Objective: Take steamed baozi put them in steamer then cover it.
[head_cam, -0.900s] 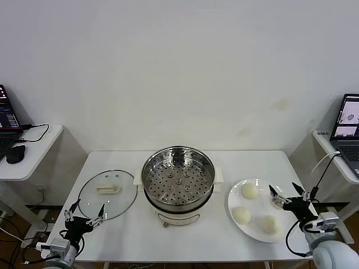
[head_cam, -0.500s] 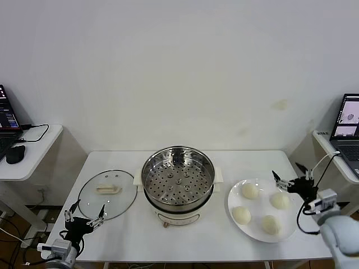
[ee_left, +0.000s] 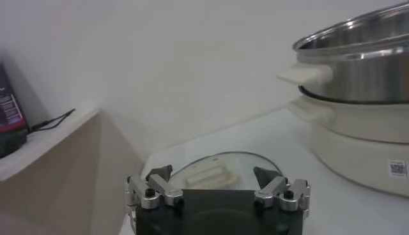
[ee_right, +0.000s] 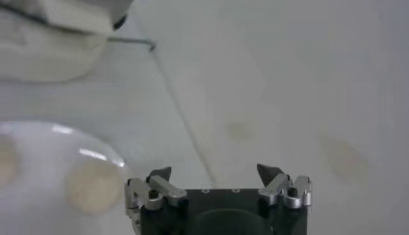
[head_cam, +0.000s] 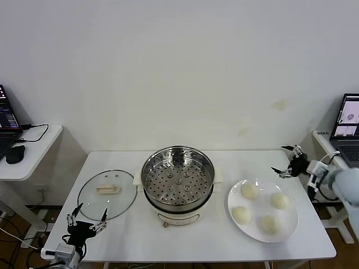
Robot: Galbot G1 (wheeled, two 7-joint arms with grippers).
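Four steamed baozi (head_cam: 249,191) lying on a round white plate (head_cam: 288,228) toward the right end of the bench (head_cam: 129,235), two nearer the back edge, two nearer the front. Right pincer (head_cam: 288,161) raised off the bench's right edge near the back corner, beyond the plate's rim, fingers spread wide, clamped on nothing, clear of every bun. Nearest bun just inward from it and lower.

Steamer (head_cam: 178,184) standing at the bench's middle, lidless, perforated tray bare, cream side handles and base showing. Cover (head_cam: 107,194), clear glass with a steel rim and cream handle, lying flat toward the left end, just beside the steamer's left handle. Left pincer (head_cam: 86,219) low at the front edge near the left corner, fingers likewise spread, empty, just in front of the cover's rim.

From the left wrist view: left pincer (ee_left: 218,189) with both tips apart, the cover (ee_left: 214,171) straight ahead between them, and the steamer (ee_left: 361,76) rising to one side, its cream handle jutting out. Steamer's inside hidden there, seen only from the head.

From the right wrist view: right pincer (ee_right: 217,188) open over bare bench, the plate's rim (ee_right: 96,156) and one steamed baozi (ee_right: 92,185) off beside one fingertip, another bun cut off at the frame edge.

Side desks with laptops beyond both ends of the bench.
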